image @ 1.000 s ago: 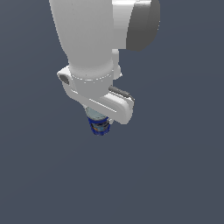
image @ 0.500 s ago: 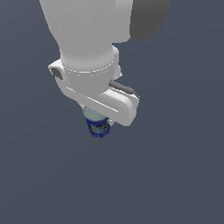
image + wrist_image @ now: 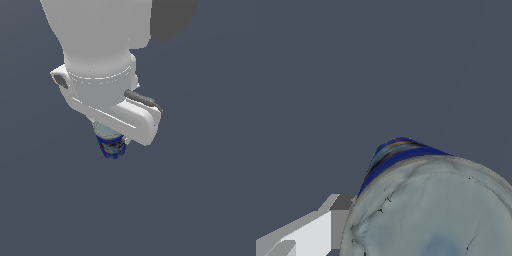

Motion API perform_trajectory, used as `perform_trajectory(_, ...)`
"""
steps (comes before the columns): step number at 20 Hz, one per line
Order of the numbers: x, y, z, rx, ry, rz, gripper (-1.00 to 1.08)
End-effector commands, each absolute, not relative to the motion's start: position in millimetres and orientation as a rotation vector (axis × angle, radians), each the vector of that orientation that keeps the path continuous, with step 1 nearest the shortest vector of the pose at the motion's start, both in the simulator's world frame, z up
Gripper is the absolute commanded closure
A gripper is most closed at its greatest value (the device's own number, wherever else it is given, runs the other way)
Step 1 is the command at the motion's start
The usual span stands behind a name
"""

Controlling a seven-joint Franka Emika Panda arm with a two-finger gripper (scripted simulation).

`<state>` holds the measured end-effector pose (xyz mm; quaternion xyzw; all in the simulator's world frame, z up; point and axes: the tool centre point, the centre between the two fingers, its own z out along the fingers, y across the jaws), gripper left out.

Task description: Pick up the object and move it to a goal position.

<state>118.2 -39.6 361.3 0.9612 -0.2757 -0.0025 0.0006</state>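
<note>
Against plain grey, the can (image 3: 111,145) (blue-labelled) sits clamped under the end effector (image 3: 114,135).

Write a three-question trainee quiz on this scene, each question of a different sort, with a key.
1. True or false: the small cylindrical can with the dark blue label sits directly under the white robot arm.
2. Multiple choice: in the wrist view, the can's top looks A) bright red, B) pale silvery-blue, C) black.
3. Fill in: a white finger of the gripper shows beside the can in the ____ view.

Key: 1 true; 2 B; 3 wrist.
</note>
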Motion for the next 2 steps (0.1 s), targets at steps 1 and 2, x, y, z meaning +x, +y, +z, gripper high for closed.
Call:
perform_trajectory(1, 119.3, -39.6, 365.2, 3.02, -0.866, 0.0, 1.08)
perform_trajectory(2, 119.3, -39.6, 365.2, 3.02, -0.866, 0.0, 1.08)
